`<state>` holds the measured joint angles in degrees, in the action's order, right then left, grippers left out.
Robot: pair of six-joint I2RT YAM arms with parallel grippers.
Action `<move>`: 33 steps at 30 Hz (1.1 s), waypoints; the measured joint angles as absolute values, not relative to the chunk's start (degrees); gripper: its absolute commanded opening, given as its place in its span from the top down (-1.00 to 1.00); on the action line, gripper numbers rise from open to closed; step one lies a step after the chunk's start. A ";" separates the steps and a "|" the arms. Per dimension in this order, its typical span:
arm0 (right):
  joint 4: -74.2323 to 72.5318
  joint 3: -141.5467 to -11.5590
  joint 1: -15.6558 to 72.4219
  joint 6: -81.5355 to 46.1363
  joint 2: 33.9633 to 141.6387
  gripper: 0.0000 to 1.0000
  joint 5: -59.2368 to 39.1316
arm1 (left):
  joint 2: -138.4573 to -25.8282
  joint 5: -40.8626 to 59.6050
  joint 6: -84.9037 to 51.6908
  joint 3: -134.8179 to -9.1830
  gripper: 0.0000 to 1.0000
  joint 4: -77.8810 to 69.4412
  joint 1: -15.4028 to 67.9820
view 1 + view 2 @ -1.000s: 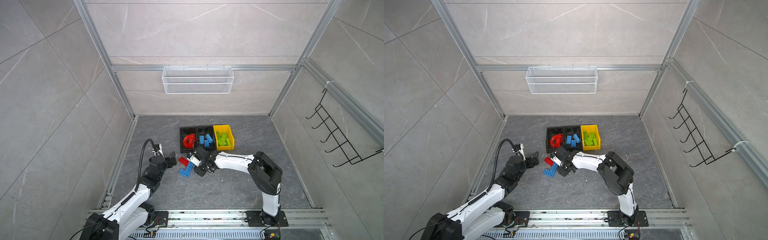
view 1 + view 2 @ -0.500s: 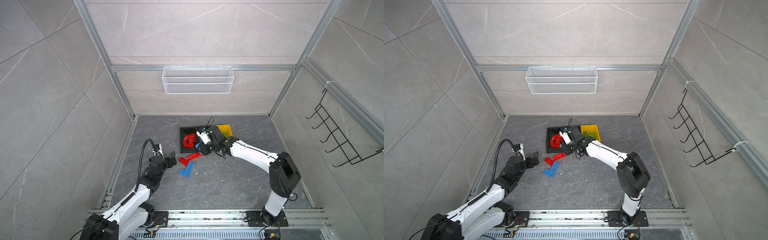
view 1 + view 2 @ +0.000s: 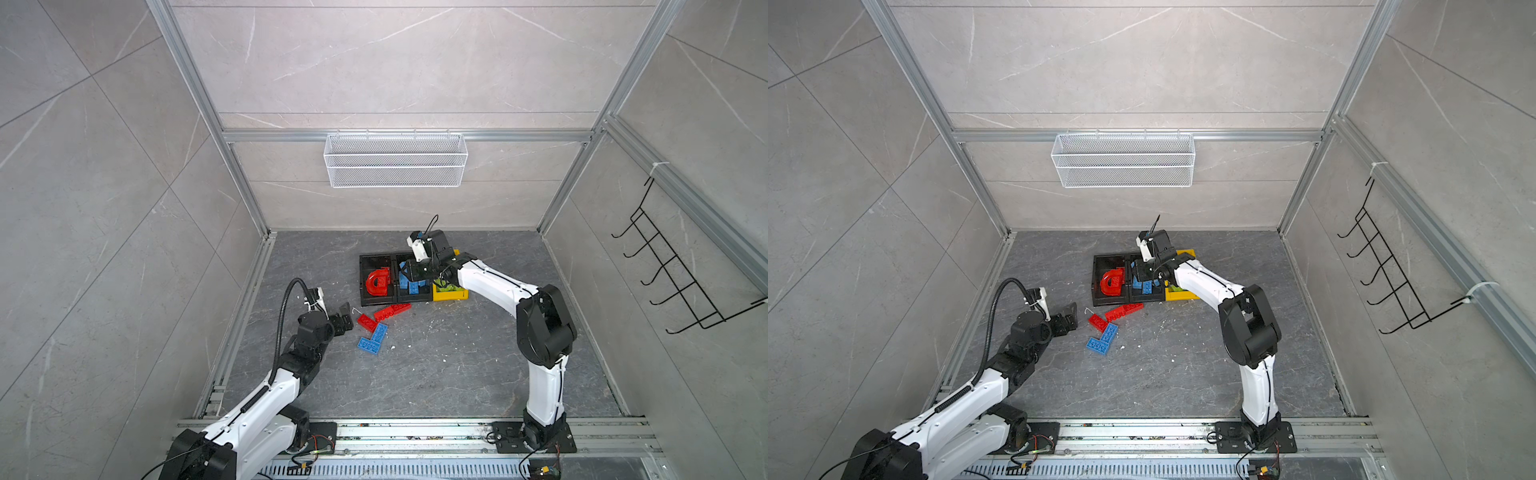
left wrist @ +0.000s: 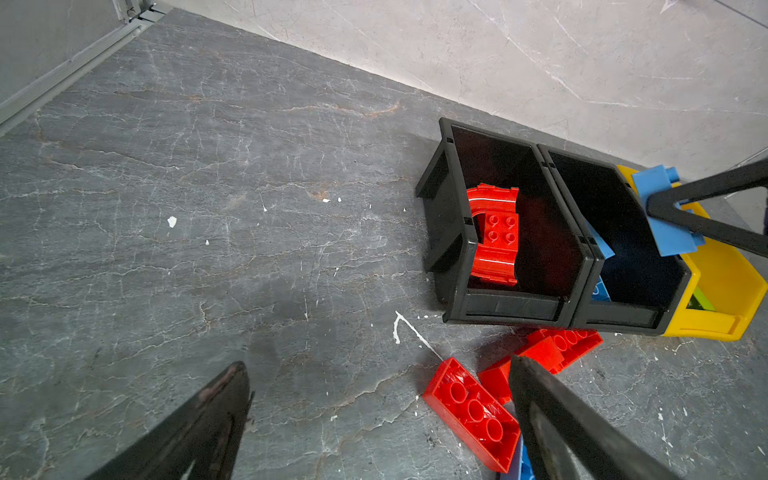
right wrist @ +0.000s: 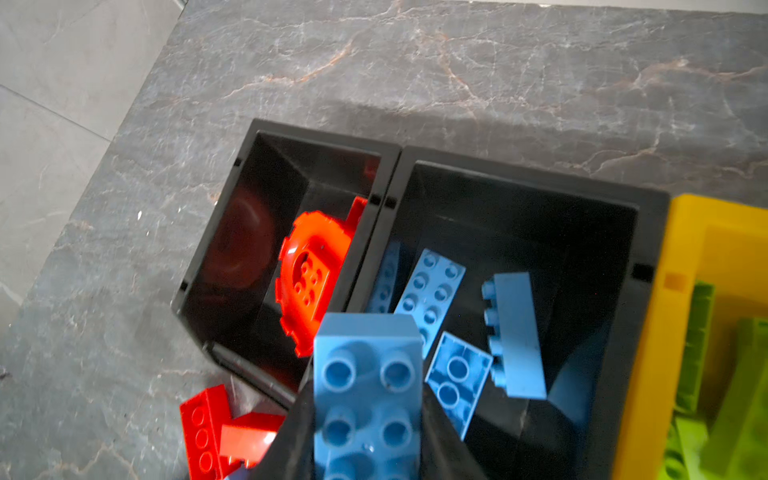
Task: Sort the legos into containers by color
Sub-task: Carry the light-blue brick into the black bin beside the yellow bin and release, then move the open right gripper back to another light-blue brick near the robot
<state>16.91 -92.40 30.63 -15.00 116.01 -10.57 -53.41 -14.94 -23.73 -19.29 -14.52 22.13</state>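
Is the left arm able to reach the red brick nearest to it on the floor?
Probably yes. The left hand is open beside the red brick, nothing lies between them, and the right hand holds a blue brick over the bins.

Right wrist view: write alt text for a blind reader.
A blue brick is pinched between two black fingers over a black bin holding more blue bricks. Beside it, a second black bin holds a red arch piece and a yellow bin holds green bricks; red bricks lie outside.
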 measured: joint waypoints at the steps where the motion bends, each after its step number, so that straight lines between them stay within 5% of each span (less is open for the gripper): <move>1: 16.91 -93.34 30.33 -15.14 116.81 0.41 -10.55 | -53.41 -14.94 -23.73 -19.29 -0.99 -14.52 22.13; 6: 17.19 -96.51 29.47 -15.55 119.26 0.32 -10.55 | -53.41 -14.94 -23.73 -19.29 -0.99 -14.50 22.13; 11: 17.58 -97.10 29.21 -16.08 120.29 -0.11 -10.57 | -53.41 -14.92 -23.75 -19.29 -0.99 -14.50 22.13; 16: 17.76 -96.16 29.17 -15.90 119.77 -0.32 -11.44 | -53.25 -14.94 -23.75 -19.29 -0.99 -14.37 22.13; 24: 15.75 -80.86 31.29 -15.79 108.51 -0.38 -11.79 | -52.29 -14.96 -23.75 -19.29 -0.99 -14.09 22.13; 33: 14.61 -70.89 47.35 -13.02 102.80 -0.40 -10.41 | -52.29 -15.42 -23.86 -19.29 -0.99 -14.02 22.13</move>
